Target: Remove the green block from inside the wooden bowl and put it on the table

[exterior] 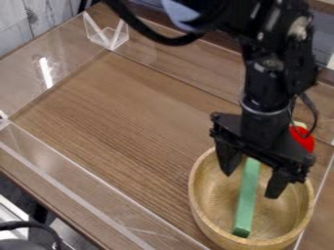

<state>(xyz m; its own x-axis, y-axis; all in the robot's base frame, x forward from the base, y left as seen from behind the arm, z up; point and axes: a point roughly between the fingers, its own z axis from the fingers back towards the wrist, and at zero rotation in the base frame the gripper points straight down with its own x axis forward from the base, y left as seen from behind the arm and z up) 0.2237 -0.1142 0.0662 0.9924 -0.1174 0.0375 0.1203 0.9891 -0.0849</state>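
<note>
- The block (248, 198) lies inside the bowl (209, 208), at the table's (131, 117) near right corner.
- The gripper (255, 174) points down over the bowl; its fingers (229, 160) are spread wide, one on each side of the block's upper end, grasping nothing.
- A red toy (303, 138) sits behind the bowl.

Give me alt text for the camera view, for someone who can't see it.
A black robot gripper points down with jaws open astride the upper end of a green block lying in a wooden bowl on a brown table. A red toy sits behind the gripper.
</note>
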